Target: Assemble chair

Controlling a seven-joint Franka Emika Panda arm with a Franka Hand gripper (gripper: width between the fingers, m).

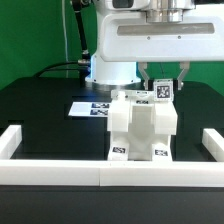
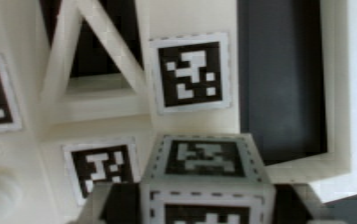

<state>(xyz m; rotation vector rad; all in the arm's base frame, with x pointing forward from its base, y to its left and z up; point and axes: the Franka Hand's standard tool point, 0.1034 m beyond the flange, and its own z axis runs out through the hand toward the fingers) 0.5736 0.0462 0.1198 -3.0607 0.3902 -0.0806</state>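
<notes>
The chair [image 1: 140, 125] is centre stage, a chunky white stack standing on the black table [image 1: 45, 120], inside the fence of white border rails [image 1: 60, 172]. The rails close three sides: one along the front edge and one on each side of the exterior view. The chair is the only thing standing within them. It is taller than it is wide, so its long axis runs straight up. Two square tags sit low on the face turned toward the exterior camera, one on each foot.

Up at its top corner, on the exterior view's right, is one small tagged block [image 1: 162, 92], with its tag facing the exterior camera. The gripper [image 1: 166, 85] hangs right over it, with a dark finger [image 1: 183, 72] coming down on either side. Those fingers are actually pressing on the block, not just flanking it.

In the wrist view that same block [image 2: 203, 160] fills the lower middle, close and blurred. White slotted pieces lie beyond it. Five tags show there, two of them cut off at the frame edge.

Behind the chair one marker board [image 1: 88, 106] lies flat on the table. The white arm [image 1: 150, 35] rises above everything.
</notes>
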